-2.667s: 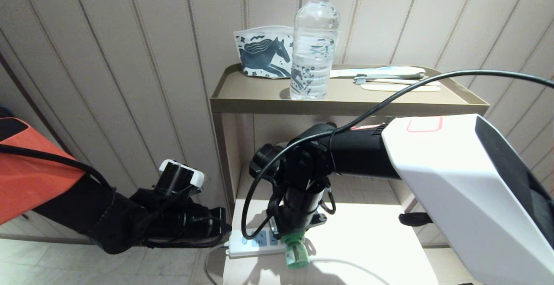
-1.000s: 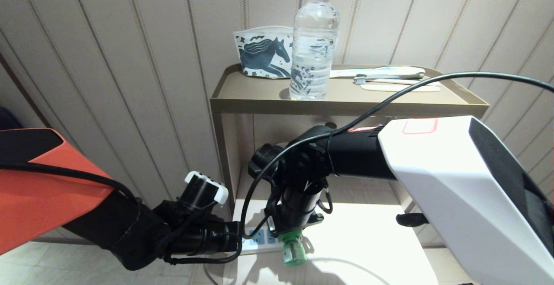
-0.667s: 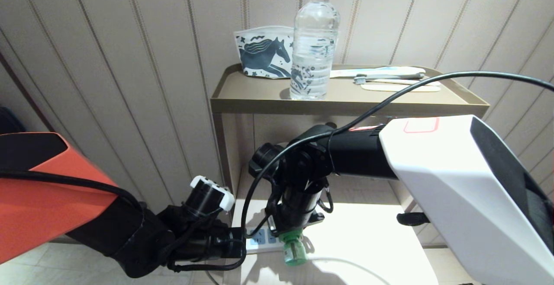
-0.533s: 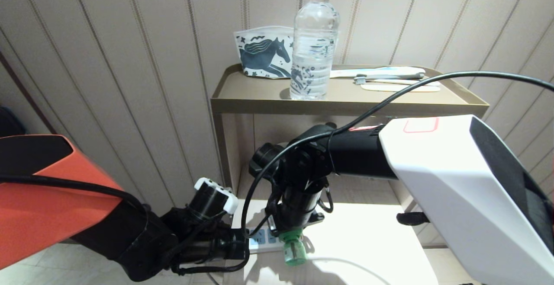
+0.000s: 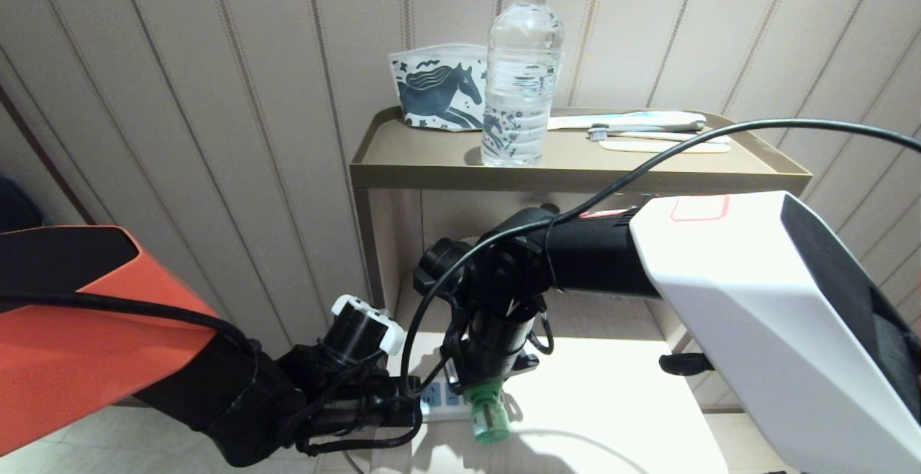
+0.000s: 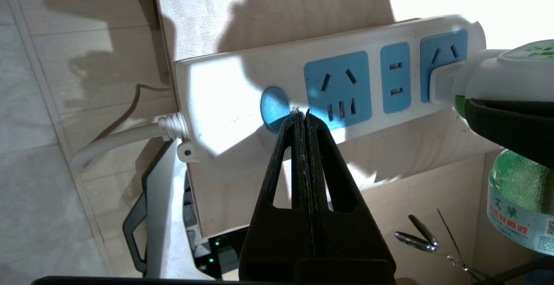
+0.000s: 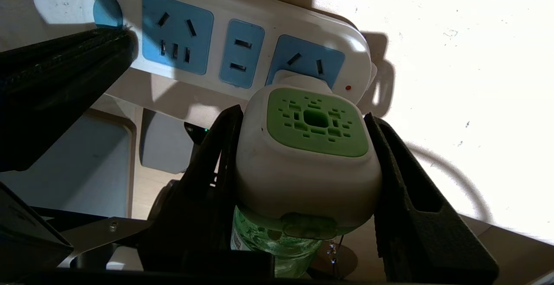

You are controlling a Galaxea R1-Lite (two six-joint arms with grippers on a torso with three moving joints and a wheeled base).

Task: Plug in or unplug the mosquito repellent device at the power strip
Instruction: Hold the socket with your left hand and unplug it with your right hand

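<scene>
The mosquito repellent device (image 7: 309, 155) sits plugged into the end socket of the power strip (image 7: 255, 30), the one farthest from the cord, its green-and-white head clamped between the two black fingers (image 7: 415, 198) of the right end effector (image 7: 303, 146) and its translucent green bottle (image 5: 487, 422) hanging past the strip's front edge; the strip lies on the pale lower shelf (image 5: 619, 402) of a small stand, near the shelf's front left corner, with its white cord (image 6: 117, 140) leaving over the left side; a small red indicator (image 7: 348, 88) shows on the strip beside the occupied socket; the left end effector (image 6: 305, 114) has its fingers pressed flat together with nothing between them, the tips at the rim of the round blue button (image 6: 275, 107) beside the first light-blue socket face (image 6: 337, 88), though actual contact with the button cannot be told; in the head view the left arm reaches in low from the left at the shelf's left edge, while the right arm comes down from above onto the device; on the stand's tabletop (image 5: 432, 150) stand a clear water bottle (image 5: 523, 71) and a horse-print pouch (image 5: 439, 85) against the wall, with a toothbrush (image 5: 647, 127) and flat pale sticks (image 5: 665, 145) lying to the right.
</scene>
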